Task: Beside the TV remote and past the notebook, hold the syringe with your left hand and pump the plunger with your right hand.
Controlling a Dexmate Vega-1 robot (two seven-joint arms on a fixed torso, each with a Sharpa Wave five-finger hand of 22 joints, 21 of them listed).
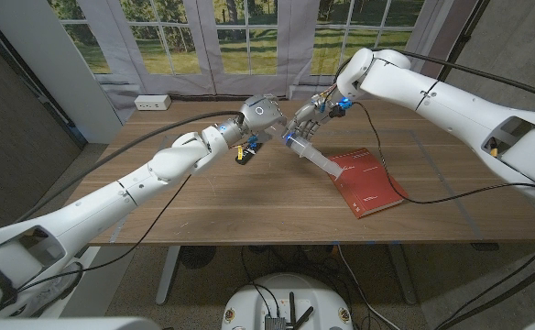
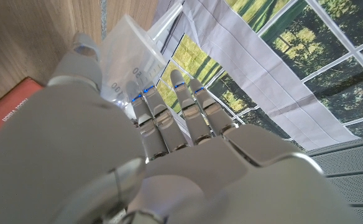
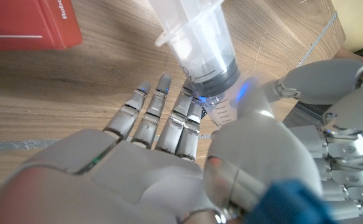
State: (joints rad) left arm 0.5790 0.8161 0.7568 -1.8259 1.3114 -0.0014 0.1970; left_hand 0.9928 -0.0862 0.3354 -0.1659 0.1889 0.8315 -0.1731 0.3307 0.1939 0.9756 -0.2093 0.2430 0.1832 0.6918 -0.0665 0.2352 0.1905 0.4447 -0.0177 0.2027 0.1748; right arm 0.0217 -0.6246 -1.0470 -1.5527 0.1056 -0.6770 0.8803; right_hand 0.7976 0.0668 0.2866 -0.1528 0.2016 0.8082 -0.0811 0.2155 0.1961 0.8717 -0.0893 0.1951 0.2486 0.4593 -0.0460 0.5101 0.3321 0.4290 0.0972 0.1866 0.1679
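Clear plastic syringe [image 1: 311, 156] held mid-air at frame centre, long axis slanting down-right toward the red notebook [image 1: 368, 182]. Left hand [image 1: 266, 117] wrapped round its barrel, right hand [image 1: 315, 112] curled round it too, nearer.

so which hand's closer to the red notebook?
Right. The right hand is on the syringe barrel, just past the notebook's far corner; the left hand sits farther off to the left.
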